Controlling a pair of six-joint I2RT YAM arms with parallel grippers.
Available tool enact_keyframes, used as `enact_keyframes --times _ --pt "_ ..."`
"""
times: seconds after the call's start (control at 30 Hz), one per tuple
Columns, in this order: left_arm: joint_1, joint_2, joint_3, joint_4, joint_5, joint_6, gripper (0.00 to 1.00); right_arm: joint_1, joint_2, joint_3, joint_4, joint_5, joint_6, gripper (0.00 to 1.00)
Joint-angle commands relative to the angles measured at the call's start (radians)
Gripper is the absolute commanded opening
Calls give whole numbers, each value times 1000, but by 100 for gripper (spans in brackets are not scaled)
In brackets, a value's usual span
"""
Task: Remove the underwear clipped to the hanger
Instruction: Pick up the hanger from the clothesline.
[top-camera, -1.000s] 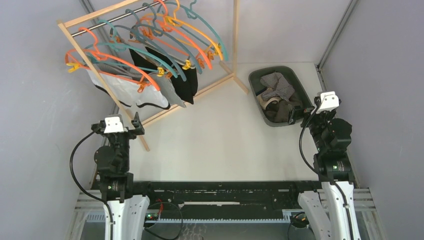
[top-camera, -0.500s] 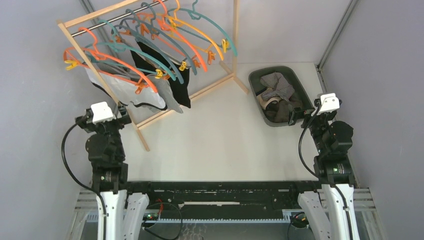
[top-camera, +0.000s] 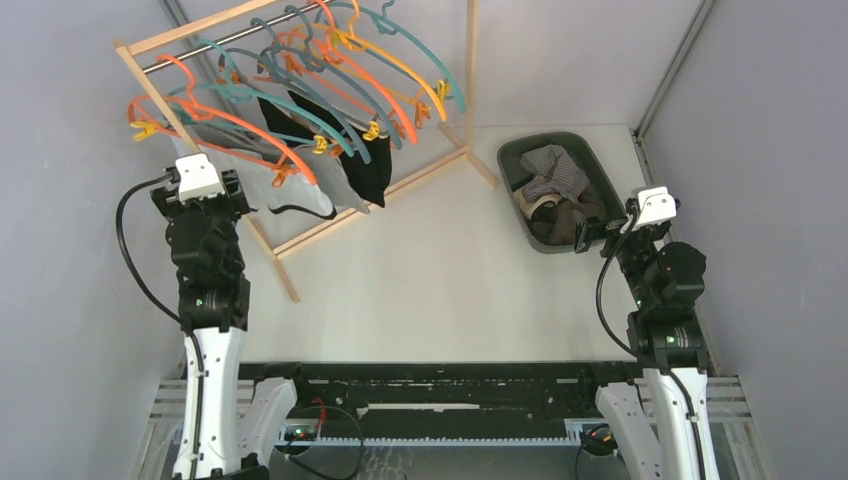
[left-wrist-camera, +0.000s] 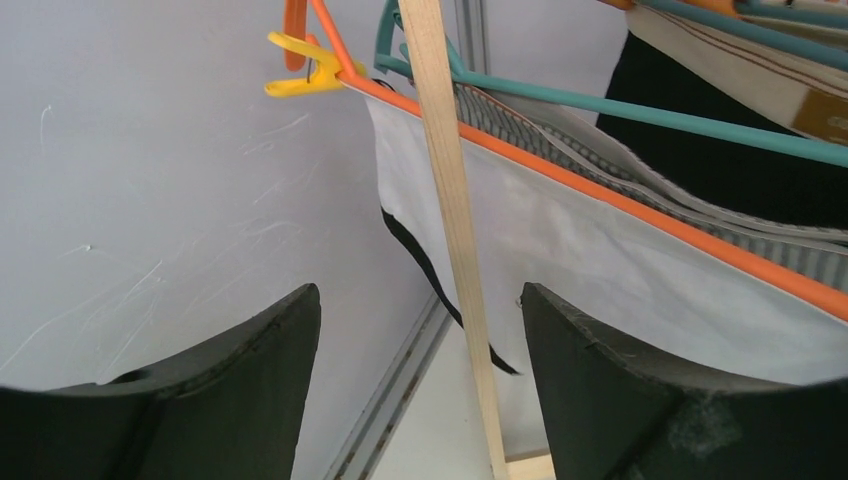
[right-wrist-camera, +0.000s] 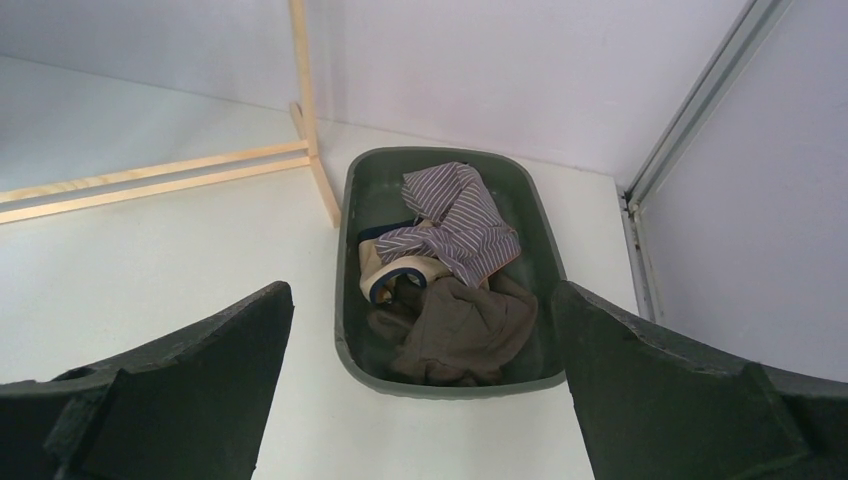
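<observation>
The underwear hangs clipped to orange and teal hangers (top-camera: 300, 90) on a wooden rack (top-camera: 275, 245) at the back left. The white brief with black trim (top-camera: 305, 203) is nearest, then a grey one (top-camera: 342, 187) and a black one (top-camera: 372, 172). My left gripper (top-camera: 238, 193) is open and empty, raised beside the rack's leg. In the left wrist view its jaws (left-wrist-camera: 420, 400) stand apart around the wooden post (left-wrist-camera: 455, 230), with the white brief (left-wrist-camera: 600, 250) on an orange hanger (left-wrist-camera: 700, 245) and a yellow clip (left-wrist-camera: 300, 65) ahead. My right gripper (top-camera: 592, 232) is open and empty.
A dark green bin (top-camera: 510, 160) at the back right holds a striped cloth (right-wrist-camera: 455, 215) and a brown cloth (right-wrist-camera: 460, 335); its rim (right-wrist-camera: 345, 260) lies just ahead of my right gripper (right-wrist-camera: 420, 390). Grey walls close both sides. The rack's floor bars (right-wrist-camera: 150, 185) run across the table.
My left arm has risen and swung left and back toward the rack's leg. The hangers and briefs have swayed. The right arm has hardly moved.
</observation>
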Motion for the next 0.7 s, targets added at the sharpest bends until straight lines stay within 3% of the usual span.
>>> enact_keyframes --times 0.0,0.23,0.67 --pt "50 39 51 93 29 10 76 8 -1 -2 30 -20 -16 100" --pt "156 108 76 133 222 -12 67 11 12 0 27 -25 -20 100" --pt "161 308 230 112 408 36 48 13 27 -2 25 -32 -26 100"
